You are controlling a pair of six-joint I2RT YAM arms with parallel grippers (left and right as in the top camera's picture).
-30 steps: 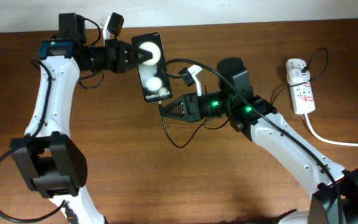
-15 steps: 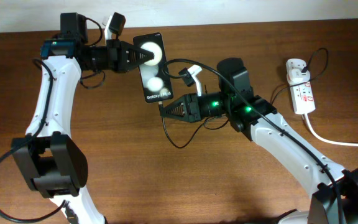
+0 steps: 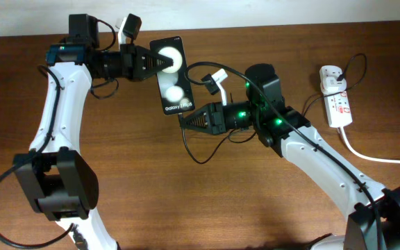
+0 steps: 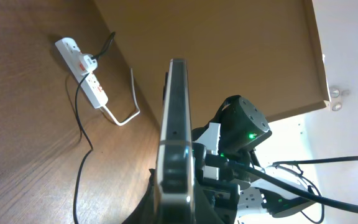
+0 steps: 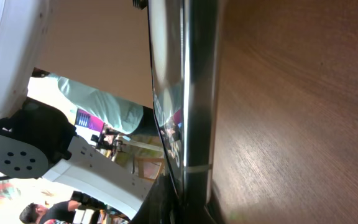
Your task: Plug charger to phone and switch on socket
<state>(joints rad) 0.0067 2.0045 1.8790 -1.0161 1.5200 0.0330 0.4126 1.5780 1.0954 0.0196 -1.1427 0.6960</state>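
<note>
Gripping phone [image 3: 173,75] with left fingers [image 3: 146,63], right fingers [image 3: 198,119] pinching charger [image 3: 183,137]

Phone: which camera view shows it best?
The overhead view: there the phone shows its whole face, with both white circles and the Galaxy text. The left wrist view shows only its thin edge. The right wrist view shows that edge very close, with reflections.

Plug tip of the cable [image 3: 188,147]: hidden btw my right pincer [image 3: 183,119] & the phone [image 3: 171,87] bottom edge, can't tell if it's in. Strip [image 3: 338,104] switch: too small to read. My left pincer [image 3: 161,62]: under-finger hidden behind phone. Right wrist cam: phone cut off top & bottom, bkgd blurry. Left wrist cam: phone's near end blurred, cut by bottom edge.
</note>
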